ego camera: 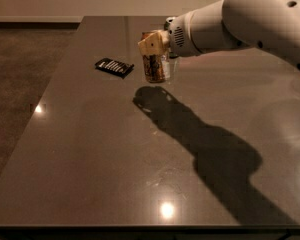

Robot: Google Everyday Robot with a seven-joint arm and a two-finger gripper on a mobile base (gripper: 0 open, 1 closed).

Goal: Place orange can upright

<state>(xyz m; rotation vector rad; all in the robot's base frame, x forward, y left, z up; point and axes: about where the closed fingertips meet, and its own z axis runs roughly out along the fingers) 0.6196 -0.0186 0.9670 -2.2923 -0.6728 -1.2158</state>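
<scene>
Three things show over the far part of your dark grey table [90,174], one of them a green can mostly hidden behind your gripper. Furthest left you have a small flat black object [114,67] with pale markings, lying on the top. Just to its right, not touching it, is the orange can [156,69], upright, its mottled label facing you. Its base hangs clear above the surface. Your gripper [155,46] is clamped on the can's upper half, with one tan finger [151,44] against its near-left side. Further right, the white arm [230,19] reaches in from the upper right corner, and its shadow [200,144] falls across the table toward you.
</scene>
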